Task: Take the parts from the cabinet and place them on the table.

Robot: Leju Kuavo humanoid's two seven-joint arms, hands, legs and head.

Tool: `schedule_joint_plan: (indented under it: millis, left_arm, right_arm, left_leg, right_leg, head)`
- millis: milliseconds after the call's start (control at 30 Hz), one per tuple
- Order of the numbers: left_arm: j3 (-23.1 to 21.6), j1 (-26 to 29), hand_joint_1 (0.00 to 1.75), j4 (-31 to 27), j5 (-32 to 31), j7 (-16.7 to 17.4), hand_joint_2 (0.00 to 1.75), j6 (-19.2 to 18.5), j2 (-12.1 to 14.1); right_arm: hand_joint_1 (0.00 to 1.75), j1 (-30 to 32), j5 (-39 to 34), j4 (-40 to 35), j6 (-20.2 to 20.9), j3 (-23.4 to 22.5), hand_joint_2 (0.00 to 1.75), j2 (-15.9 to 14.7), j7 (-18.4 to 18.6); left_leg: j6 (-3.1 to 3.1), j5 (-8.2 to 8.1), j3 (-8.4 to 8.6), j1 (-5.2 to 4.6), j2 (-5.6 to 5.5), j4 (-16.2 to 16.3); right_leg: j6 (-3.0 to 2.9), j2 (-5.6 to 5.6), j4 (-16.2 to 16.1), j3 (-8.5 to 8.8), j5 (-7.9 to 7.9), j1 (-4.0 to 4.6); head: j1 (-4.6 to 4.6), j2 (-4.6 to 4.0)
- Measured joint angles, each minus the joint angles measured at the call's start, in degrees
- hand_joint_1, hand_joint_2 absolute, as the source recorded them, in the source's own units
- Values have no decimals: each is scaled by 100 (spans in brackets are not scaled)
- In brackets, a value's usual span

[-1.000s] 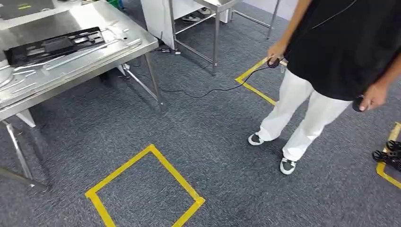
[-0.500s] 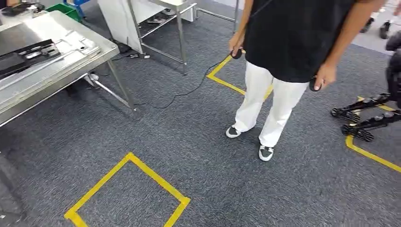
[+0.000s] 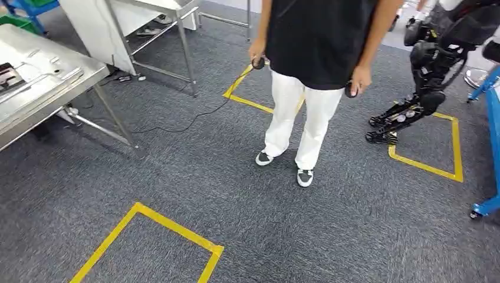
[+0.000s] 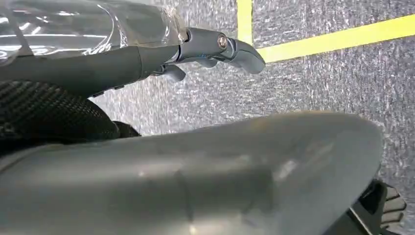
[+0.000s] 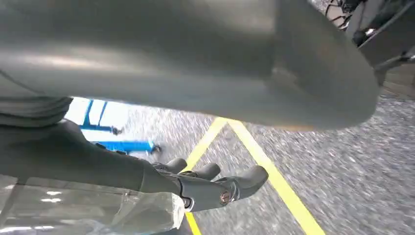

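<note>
The steel table (image 3: 35, 103) stands at the left edge of the head view, with long metal parts (image 3: 44, 79) and a black tray (image 3: 7, 75) lying on it. In the left wrist view my left hand (image 4: 147, 58) hangs over the grey carpet. Its dark fingers (image 4: 240, 49) are stretched out straight, apart from the thick grey thumb (image 4: 220, 171), and nothing lies between them. My right hand (image 5: 161, 186) hangs the same way, fingers (image 5: 244, 178) straight and thumb (image 5: 195, 58) apart, holding nothing. A clear shiny film covers each hand's back part.
A person (image 3: 318, 41) in a black top and white trousers stands ahead in the middle, holding small dark devices. A dark legged robot (image 3: 433, 59) stands at the right, beside a blue frame (image 3: 492, 118). Yellow tape squares (image 3: 171, 230) mark the carpet. A cable (image 3: 188, 121) crosses the floor.
The whole view has swung to the right: the table slid toward the left edge, the person came to the centre, and the dark robot and blue frame entered on the right.
</note>
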Motion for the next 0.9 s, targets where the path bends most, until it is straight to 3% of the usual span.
schedule_joint_plan:
  millis: [33,67,167,200,233,267,333,367,400,433,500,533,567,700,733,767,800,867,900]
  left_arm:
    - [0,2,0,0,0,0,0,0,0]
    - [0,7,0,2,0,2,0,0,0]
    - [0,13,0,2,4,5,0,0,7]
    - [0,13,0,2,4,7,0,2,11]
    - [0,15,0,2,2,7,0,2,13]
    - [0,4,0,2,2,5,0,11,13]
    - [0,-1,0,2,7,5,0,11,20]
    - [0,-2,0,2,18,5,0,11,20]
    - [0,-6,0,2,17,5,0,11,22]
    - [0,-8,0,2,17,5,0,11,22]
    - [0,-20,0,2,17,5,0,11,24]
    - [0,-27,0,2,17,5,0,9,24]
    - [2,-32,0,2,17,5,0,5,24]
    - [0,-56,0,2,13,5,0,0,24]
    - [0,-62,0,2,11,5,0,0,24]
    - [0,-52,0,2,9,-2,0,0,24]
    - [0,-33,0,2,11,-4,0,0,24]
    - [0,-14,0,2,11,-4,0,-2,24]
    - [0,-7,0,2,11,-4,0,0,26]
  right_arm:
    - [0,-10,-7,0,0,0,0,0,0]
    - [0,-31,-20,0,7,0,0,0,15]
    - [0,-22,-52,11,20,0,0,4,24]
    - [0,-18,-57,24,20,0,0,9,28]
    - [0,-12,-59,26,20,0,0,20,31]
    - [0,-18,-61,31,20,-2,0,11,35]
    - [0,-37,-61,31,20,-2,0,15,31]
    - [0,-36,-63,31,20,-2,0,15,28]
    - [0,-27,-63,33,26,-2,0,15,31]
    - [0,-15,-63,33,39,-2,0,22,31]
    - [0,-15,-57,33,61,-2,0,22,31]
    - [0,-17,-52,33,63,-2,0,22,31]
    - [0,-32,-50,35,70,-2,0,17,28]
    - [0,12,-50,52,85,-2,0,15,31]
    - [0,21,-52,61,87,-2,0,15,31]
    - [0,20,-57,61,96,-2,0,17,31]
    - [0,6,-57,61,100,-2,0,24,22]
    - [0,-7,-59,61,100,0,0,24,22]
    - [0,-2,-63,61,100,-2,0,24,22]
  left_leg:
    - [-8,-2,19,-9,57,5]
    - [-50,-28,18,-62,104,23]
    - [-124,-34,45,-38,251,9]
    - [-161,-58,47,-64,300,25]
    - [-207,-162,3,-14,57,145]
    - [-245,-413,-153,16,-174,499]
    - [-288,-903,-589,62,-333,1491]
    - [-308,-1030,-759,74,-355,1876]
    - [-324,-1014,-830,101,-357,2029]
    - [-346,-860,-750,124,-359,1853]
    - [-388,-304,-255,182,-433,833]
    - [-419,-89,-31,231,-656,330]
    - [-408,-164,20,232,-854,144]
    - [-196,-87,-24,153,-668,166]
    - [-139,-53,-27,167,-591,148]
    - [-105,-47,-39,151,-536,148]
    - [-65,-43,-56,131,-444,148]
    - [-48,-35,-92,93,-286,151]
    - [-47,-34,-100,79,-206,151]
  right_leg:
    - [-58,-304,-506,335,99,43]
    - [-123,-381,-625,366,71,100]
    - [-204,-170,-628,318,91,120]
    - [-258,-113,-677,323,138,71]
    - [-276,-63,-685,324,168,45]
    - [-296,-18,-684,294,185,36]
    - [-333,108,-682,249,220,38]
    - [-329,185,-680,234,231,38]
    - [-320,274,-677,229,242,34]
    - [-308,355,-673,229,250,24]
    - [-265,533,-647,229,258,-11]
    - [-224,605,-619,209,252,-19]
    - [-168,667,-564,163,244,14]
    - [-28,884,-588,64,319,-60]
    - [-30,684,-497,47,257,-67]
    - [-32,389,-225,-83,54,-42]
    - [-23,241,280,-317,-235,-29]
    - [-11,167,1237,-749,-641,-30]
    - [-14,160,1443,-828,-672,-30]
  head:
    - [2,0]
    - [-2,0]
    - [-2,0]
    - [-2,0]
    - [-4,0]
    - [-24,0]
    - [-24,0]
    - [-26,0]
    - [-26,0]
    - [-26,0]
    - [-26,0]
    - [-26,0]
    - [-37,0]
    - [-24,0]
    - [-22,0]
    - [-9,0]
    - [0,0]
    - [2,0]
    - [2,0]
